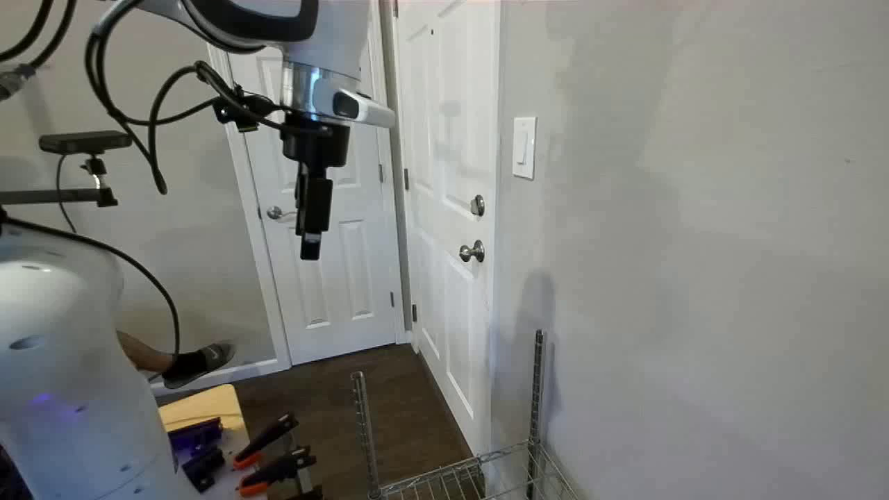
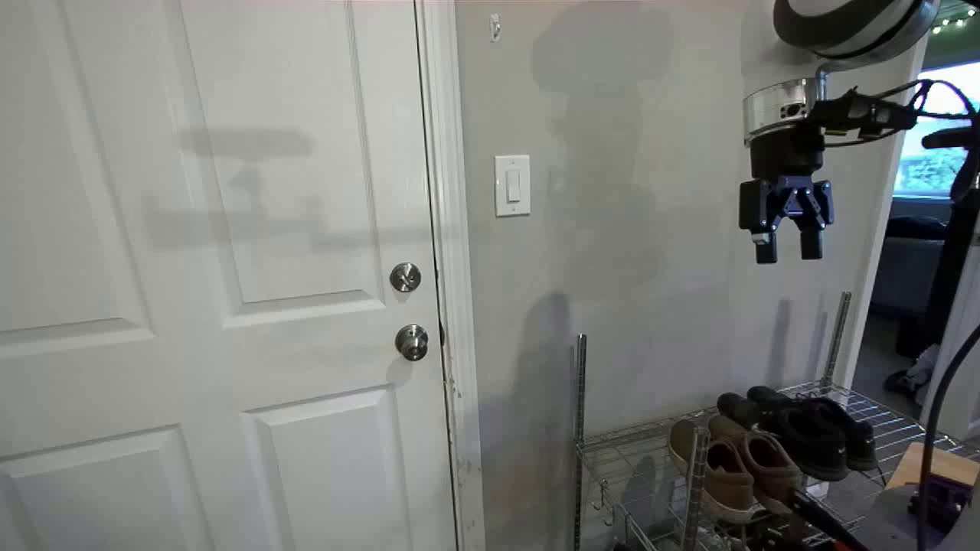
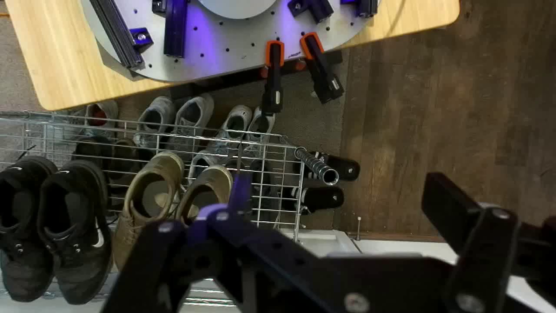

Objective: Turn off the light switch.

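Observation:
The light switch [image 1: 524,148] is a small white upright plate with a rocker on the grey wall, beside the door frame. It also shows in an exterior view [image 2: 513,185], to the right of the door knob. It does not show in the wrist view. My gripper [image 2: 788,251] points down, its two fingers apart with nothing between them. It hangs well to the right of the switch there and does not touch the wall. In an exterior view the gripper [image 1: 310,248] is seen side-on, left of the switch. In the wrist view the fingers [image 3: 341,189] are spread wide.
A white door [image 2: 306,413] with a metal knob [image 2: 412,342] and deadbolt [image 2: 405,277] stands beside the switch. A wire shoe rack with upright posts [image 1: 536,396] stands against the wall below. Brown shoes [image 2: 769,459] sit on it. Clamps [image 3: 273,78] hold the robot's base plate.

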You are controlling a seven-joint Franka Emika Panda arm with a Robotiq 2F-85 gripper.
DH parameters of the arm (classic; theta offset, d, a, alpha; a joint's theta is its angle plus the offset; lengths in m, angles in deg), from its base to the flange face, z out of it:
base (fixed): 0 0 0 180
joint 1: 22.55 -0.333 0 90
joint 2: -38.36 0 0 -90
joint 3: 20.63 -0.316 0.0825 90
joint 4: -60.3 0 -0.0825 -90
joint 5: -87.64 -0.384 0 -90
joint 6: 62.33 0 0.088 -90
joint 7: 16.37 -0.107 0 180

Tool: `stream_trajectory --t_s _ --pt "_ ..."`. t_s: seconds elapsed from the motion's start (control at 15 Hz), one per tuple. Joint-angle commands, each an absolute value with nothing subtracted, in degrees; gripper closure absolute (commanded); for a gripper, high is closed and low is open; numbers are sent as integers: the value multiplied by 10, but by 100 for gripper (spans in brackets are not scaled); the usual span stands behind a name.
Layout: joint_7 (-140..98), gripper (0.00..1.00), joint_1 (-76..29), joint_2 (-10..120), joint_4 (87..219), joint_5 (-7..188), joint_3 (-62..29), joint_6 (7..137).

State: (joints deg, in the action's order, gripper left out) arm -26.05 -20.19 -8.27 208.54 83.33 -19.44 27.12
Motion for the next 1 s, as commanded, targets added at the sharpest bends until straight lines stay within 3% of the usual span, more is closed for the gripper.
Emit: stream_trajectory --t_s 0.0,0.93 --pt "-256 0 -194 -82 2085 830 -201 270" --pt "-256 0 -197 -29 2090 822 -201 307"
